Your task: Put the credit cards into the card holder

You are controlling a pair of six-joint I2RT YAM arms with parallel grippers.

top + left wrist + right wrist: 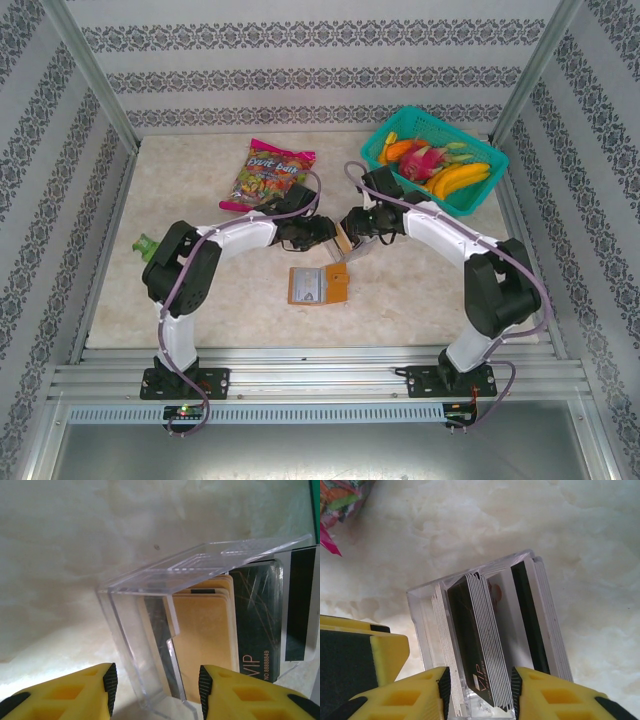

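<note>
Table comes first: a pale top that looks like stone, the biggest thing I see. At its far right corner sits a green basket with fruit in it: yellow bananas, a pink one and some orange ones. At the far middle lies a candy bag, pink with many colours.

Near the middle of the table, closer to my bases, lies the holder. It is flat and orange-brown. A grey patch shows on its left part; I cannot tell if that is a card.

Just past the holder, between my two grippers, is a clear tray made of see-through plastic. The cards stand in it on edge, packed side by side, apart from the holder. Some have tan faces. Some are black with thin gold lines and the letters VIP. One is white with a black stripe. Many show only grey edges.

My left gripper has its fingers spread, with a corner of the tray between them. One pad stands clear of the wall and the other is just beside it.

My right gripper is part open above a pack of black cards, at the end of the tray.
</note>
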